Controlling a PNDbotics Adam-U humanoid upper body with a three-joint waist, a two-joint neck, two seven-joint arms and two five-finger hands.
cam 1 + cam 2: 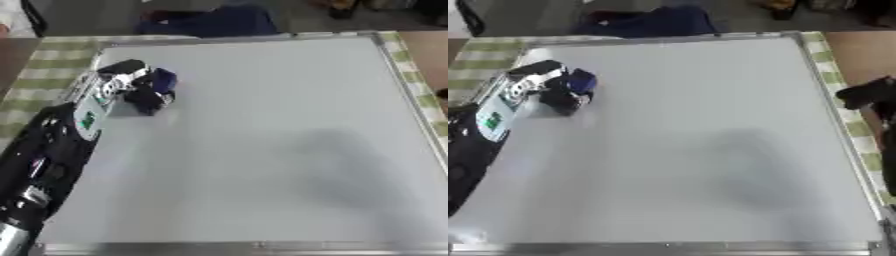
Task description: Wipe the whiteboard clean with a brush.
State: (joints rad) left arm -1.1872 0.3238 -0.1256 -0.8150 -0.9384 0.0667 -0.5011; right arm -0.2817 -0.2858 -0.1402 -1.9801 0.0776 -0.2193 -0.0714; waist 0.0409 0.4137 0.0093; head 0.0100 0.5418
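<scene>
A large whiteboard (262, 140) with a metal frame fills most of both views and shows no marks. My left hand (131, 87) is over the board's upper left part, its fingers curled round a dark blue brush (162, 80) that rests against the surface. The left arm (44, 150) runs in from the lower left. Off the board's right edge, my right hand (866, 93) hangs as a dark shape, and I cannot make out its fingers.
A green-and-white checked cloth (35, 65) lies under the board, showing at the left and right (833, 65) edges. Dark blue fabric (210, 22) sits beyond the far edge. Brown table top shows at the upper right.
</scene>
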